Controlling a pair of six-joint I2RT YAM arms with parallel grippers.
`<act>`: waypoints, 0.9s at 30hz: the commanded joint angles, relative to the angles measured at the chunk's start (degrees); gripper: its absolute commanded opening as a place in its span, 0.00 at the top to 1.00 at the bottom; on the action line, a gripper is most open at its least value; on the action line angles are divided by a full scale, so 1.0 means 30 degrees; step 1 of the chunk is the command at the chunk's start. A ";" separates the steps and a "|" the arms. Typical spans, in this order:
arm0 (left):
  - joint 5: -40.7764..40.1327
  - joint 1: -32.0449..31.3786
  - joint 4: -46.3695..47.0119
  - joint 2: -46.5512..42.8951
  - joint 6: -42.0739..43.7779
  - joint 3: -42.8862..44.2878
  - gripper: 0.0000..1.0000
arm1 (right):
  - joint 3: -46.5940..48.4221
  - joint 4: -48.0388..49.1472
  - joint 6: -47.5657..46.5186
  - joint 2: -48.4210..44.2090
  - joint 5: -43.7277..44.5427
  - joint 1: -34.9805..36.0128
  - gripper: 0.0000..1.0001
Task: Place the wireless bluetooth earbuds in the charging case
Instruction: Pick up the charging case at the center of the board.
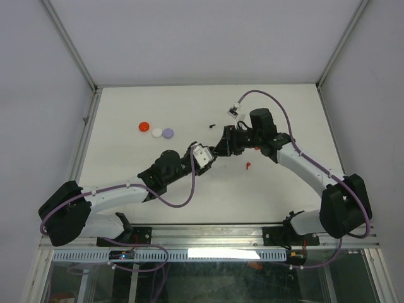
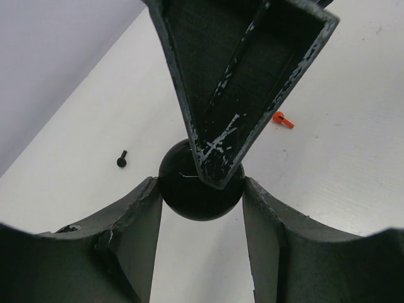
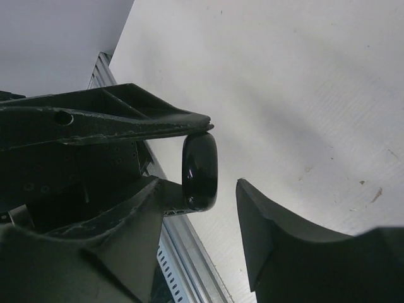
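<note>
L gripper [image 2: 199, 184] on black case [image 2: 188, 201]; edge-on R-wrist

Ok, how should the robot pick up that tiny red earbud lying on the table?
Probably from straight above, jaws closing across the stem of the red earbud, crosswise to its length. It lies flat on the table with open space around it, and the stem looks like its narrowest, straightest part.
</note>
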 commanded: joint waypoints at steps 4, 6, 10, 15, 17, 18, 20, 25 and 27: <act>0.0959 -0.0367 0.1590 -0.0608 0.0529 0.0268 0.70 | 0.1009 0.1350 0.0291 0.0354 -0.1000 0.0454 0.59; 0.0983 -0.0367 0.1515 -0.0766 0.0532 0.0251 0.67 | 0.1009 0.1189 -0.0018 0.0193 -0.1024 0.0486 0.68; 0.0892 -0.0367 0.0637 -0.1248 0.0199 0.0307 0.48 | 0.1186 0.0626 -0.1004 -0.0388 -0.1181 0.0437 0.85; 0.2129 -0.0010 -0.1718 -0.2021 -0.0861 0.0650 0.31 | 0.1679 -0.0513 -0.2661 -0.0715 -0.1867 0.0440 0.95; 0.3503 0.0469 -0.2399 -0.2614 -0.1502 0.0641 0.30 | 0.1879 -0.1018 -0.3413 -0.0769 -0.2247 0.0448 0.97; 0.4342 0.0898 -0.2603 -0.2973 -0.1890 0.0562 0.30 | 0.1934 -0.1204 -0.3770 -0.0835 -0.2345 0.0468 0.98; 0.6349 0.2014 -0.2650 -0.3872 -0.2935 0.0360 0.30 | 0.2009 -0.1502 -0.4523 -0.1006 -0.2722 0.0471 0.98; 1.0878 0.4575 -0.1380 -0.4659 -0.5998 0.0034 0.33 | 0.1983 -0.1890 -0.6544 -0.1535 -0.3820 0.0779 0.98; 1.2561 0.5278 -0.0788 -0.4427 -0.7111 0.0121 0.36 | 0.2033 -0.2144 -0.7277 -0.1711 -0.3866 0.1028 0.98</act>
